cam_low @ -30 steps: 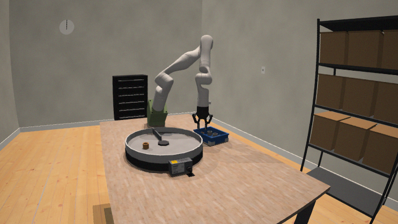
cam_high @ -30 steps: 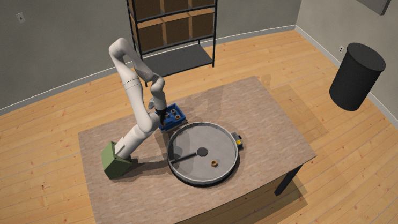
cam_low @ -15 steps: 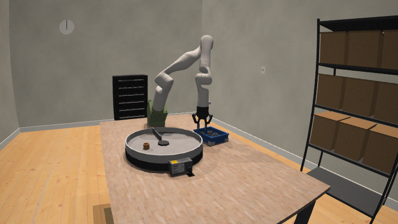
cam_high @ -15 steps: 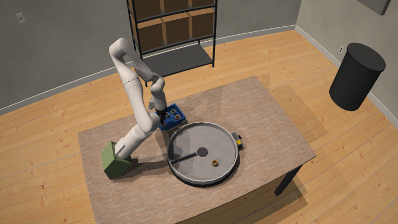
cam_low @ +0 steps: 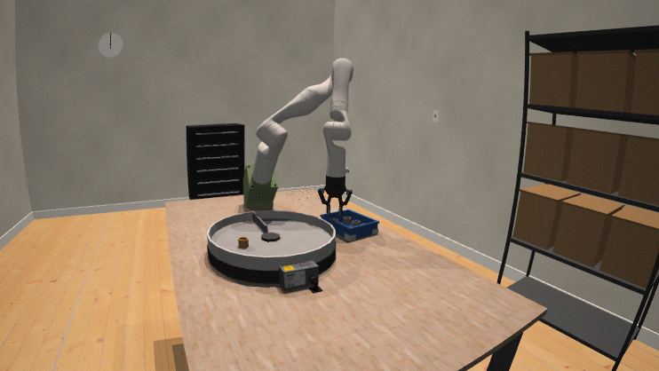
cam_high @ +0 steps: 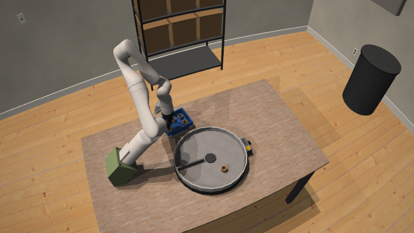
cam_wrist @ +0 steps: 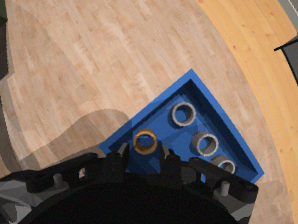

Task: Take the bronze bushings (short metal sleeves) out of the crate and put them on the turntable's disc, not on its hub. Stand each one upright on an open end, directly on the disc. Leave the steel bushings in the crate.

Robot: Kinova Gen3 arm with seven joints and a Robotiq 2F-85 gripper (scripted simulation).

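Note:
The blue crate point(cam_high: 178, 121) stands on the table beside the turntable; it also shows in the exterior view point(cam_low: 350, 224) and the wrist view point(cam_wrist: 193, 132). My gripper point(cam_wrist: 144, 152) point(cam_high: 168, 126) is partly open and points down into the crate's near corner, with nothing between its fingers. A bronze bushing point(cam_wrist: 145, 140) stands upright just below the fingertips. Two steel bushings point(cam_wrist: 182, 113) point(cam_wrist: 204, 143) stand beside it, and a fourth bushing point(cam_wrist: 226, 165) is partly hidden. No other bronze bushing is in the crate. One bronze bushing point(cam_high: 224, 167) stands upright on the disc point(cam_high: 211, 158), apart from the hub point(cam_high: 210, 158).
The turntable has a raised rim and a dark bar point(cam_high: 191, 164) that runs from the hub to the rim. Its control box point(cam_high: 247, 146) sits at the rim's right side. The green arm base point(cam_high: 119, 170) stands on the table's left. A shelf with boxes stands behind the table.

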